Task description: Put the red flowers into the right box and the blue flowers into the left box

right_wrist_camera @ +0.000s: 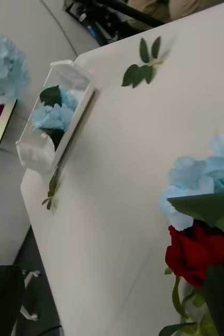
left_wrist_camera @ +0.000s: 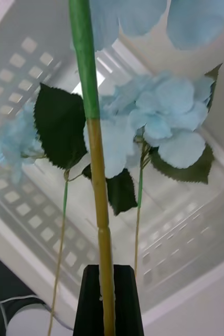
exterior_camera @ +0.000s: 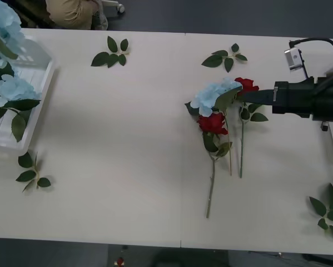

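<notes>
Over the left box, the left gripper clamps the stem of a blue flower — two more blue clusters already lie inside the tray. At mid-table the right gripper reaches the pile of two red flowers and one blue flower; its fingers are still open. The step in hand looks like a drop into the left tray — next, letting go, then lifting a rose clear of the tangled stems.
</notes>
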You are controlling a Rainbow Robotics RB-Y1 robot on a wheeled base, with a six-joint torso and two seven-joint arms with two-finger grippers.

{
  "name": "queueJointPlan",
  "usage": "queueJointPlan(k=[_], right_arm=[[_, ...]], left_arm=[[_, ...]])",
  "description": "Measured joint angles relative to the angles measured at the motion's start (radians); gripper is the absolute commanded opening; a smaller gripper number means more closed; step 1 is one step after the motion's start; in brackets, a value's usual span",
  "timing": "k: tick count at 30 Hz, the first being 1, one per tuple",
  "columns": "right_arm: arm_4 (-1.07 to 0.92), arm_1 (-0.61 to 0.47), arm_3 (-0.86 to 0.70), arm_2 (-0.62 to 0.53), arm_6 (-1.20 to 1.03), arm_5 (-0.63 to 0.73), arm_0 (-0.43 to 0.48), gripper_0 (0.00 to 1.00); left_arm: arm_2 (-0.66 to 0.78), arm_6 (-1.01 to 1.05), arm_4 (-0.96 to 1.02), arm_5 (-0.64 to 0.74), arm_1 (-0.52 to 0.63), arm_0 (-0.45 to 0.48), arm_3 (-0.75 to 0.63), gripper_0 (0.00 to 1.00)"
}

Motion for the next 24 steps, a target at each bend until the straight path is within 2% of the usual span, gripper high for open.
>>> queueJointPlan(k=[6, 12, 16, 21, 24], right_arm=[[0.094, -0.001, 0.0, -0.08, -0.136, 0.065, 0.0, 1.0], [0.17, -0.012, 0.0, -0.085, -0.329, 0.07, 0.0, 1.0], [0.243, -0.024, -0.001, -0.083, -0.414, 0.07, -0.004, 1.0], [0.436, -0.024, -0.006, -0.058, -0.518, 0.114, -0.045, 1.0], [0.589, -0.024, -0.007, -0.005, -0.537, 0.115, -0.083, 1.0]], left_arm=[[0.085, 0.0, -0.327, 0.0, 0.003, -0.001, 0.001, 0.0], [0.119, 0.0, -0.643, 0.0, -0.013, -0.002, -0.006, 0.0], [0.119, 0.0, -0.738, 0.0, -0.056, -0.003, -0.005, 0.0], [0.119, 0.0, -0.859, 0.002, -0.128, -0.003, -0.004, 0.0], [0.119, 0.0, -0.868, 0.024, -0.153, -0.003, -0.004, 0.12]])
